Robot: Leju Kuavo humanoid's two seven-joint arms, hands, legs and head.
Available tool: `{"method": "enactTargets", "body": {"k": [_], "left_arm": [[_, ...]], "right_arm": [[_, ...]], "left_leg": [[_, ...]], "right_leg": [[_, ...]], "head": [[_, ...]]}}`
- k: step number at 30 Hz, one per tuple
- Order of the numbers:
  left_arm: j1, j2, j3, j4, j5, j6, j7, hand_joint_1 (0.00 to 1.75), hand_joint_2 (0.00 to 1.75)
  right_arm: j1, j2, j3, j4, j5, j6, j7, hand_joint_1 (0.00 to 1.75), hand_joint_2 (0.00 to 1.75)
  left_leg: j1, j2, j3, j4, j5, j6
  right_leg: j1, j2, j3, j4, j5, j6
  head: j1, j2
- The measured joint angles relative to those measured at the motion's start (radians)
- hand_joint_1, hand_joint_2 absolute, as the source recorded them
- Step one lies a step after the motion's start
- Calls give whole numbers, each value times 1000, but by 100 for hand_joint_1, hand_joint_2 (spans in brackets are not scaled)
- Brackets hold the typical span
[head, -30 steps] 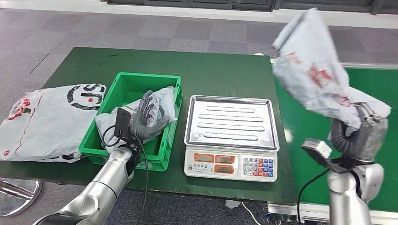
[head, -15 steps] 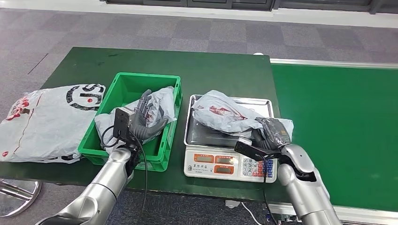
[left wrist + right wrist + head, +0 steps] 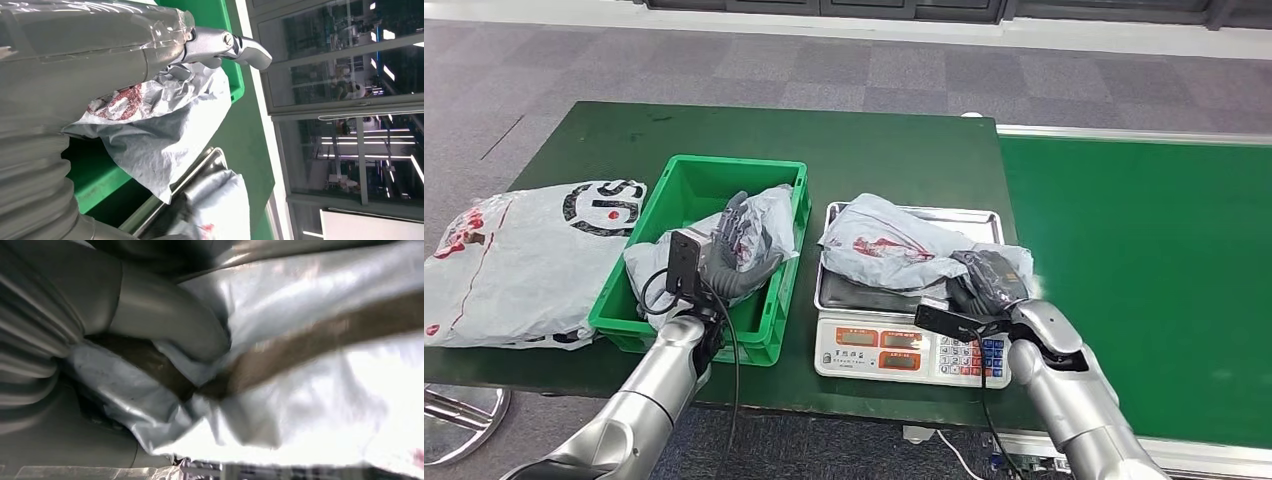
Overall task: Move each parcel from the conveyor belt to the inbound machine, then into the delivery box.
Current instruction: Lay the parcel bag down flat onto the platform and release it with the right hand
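Note:
A grey plastic parcel [image 3: 889,245] [image 3: 300,405] with red print lies on the steel tray [image 3: 824,295] of the weighing scale [image 3: 914,345]. My right hand [image 3: 989,285] [image 3: 165,325] is letting go of its near right end. A second grey parcel [image 3: 764,215] [image 3: 160,135] lies in the green crate [image 3: 694,180] [image 3: 230,50]. My left hand [image 3: 734,250] [image 3: 100,50] rests on it with fingers stretched out and apart. The green conveyor belt [image 3: 1144,280] runs along the right.
A large white bag [image 3: 524,260] with black and red print lies on the dark green table [image 3: 894,150], left of the crate. The scale's keypad and display face me near the table's front edge. Grey carpet floor lies beyond the table.
My right arm swung the parcel down from above the belt onto the scale tray, then slid it slightly left. My left hand has stayed in the crate.

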Motion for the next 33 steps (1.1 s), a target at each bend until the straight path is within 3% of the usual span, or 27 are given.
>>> {"method": "enactTargets", "body": {"k": [7, 11, 23, 25, 28, 31, 33], "left_arm": [[0, -1, -14, 0, 5, 10, 0, 0, 175], [0, -1, -16, 0, 10, 12, 0, 0, 175], [0, -1, -19, 0, 21, 10, 0, 0, 175], [1, -1, -20, 0, 21, 10, 0, 0, 175], [3, 0, -20, -4, 25, 10, 0, 0, 175], [7, 1, -21, -9, 34, 12, 0, 0, 175], [10, 1, -21, -13, 39, 15, 0, 0, 175]], "right_arm": [[48, -13, 39, -64, -71, -128, -41, 0, 175], [83, -28, 40, -142, -74, -178, -20, 0, 175], [161, -71, -24, -313, -171, -272, -67, 0, 175], [179, -71, -46, -350, -246, -275, -102, 0, 175], [206, -71, -105, -412, -499, -192, -187, 0, 175], [219, -64, -203, -447, -764, -92, -267, 0, 175], [220, -51, -284, -451, -848, -91, -294, 0, 175]], "left_leg": [[0, 0, 0, 0, 0, 0], [0, 0, -1, 0, -1, 0], [0, 0, -1, 0, -1, 0], [0, -1, -1, 0, -1, 0], [0, -1, -1, 0, -1, 0], [-1, -1, -1, 0, -1, 0], [-1, -1, -1, 0, -1, 0]], "right_leg": [[0, 0, 0, 0, 0, 0], [0, 0, -1, 0, 0, 0], [0, 0, -1, 0, 0, 0], [0, -1, -1, 0, 0, 0], [0, -1, 0, 0, -1, 0], [-1, -1, 0, 0, -1, 0], [-1, -1, 0, 0, -1, 0]], "head": [[0, 0], [0, 0], [0, 0], [0, 0], [0, 0], [0, 0], [0, 0]]}}
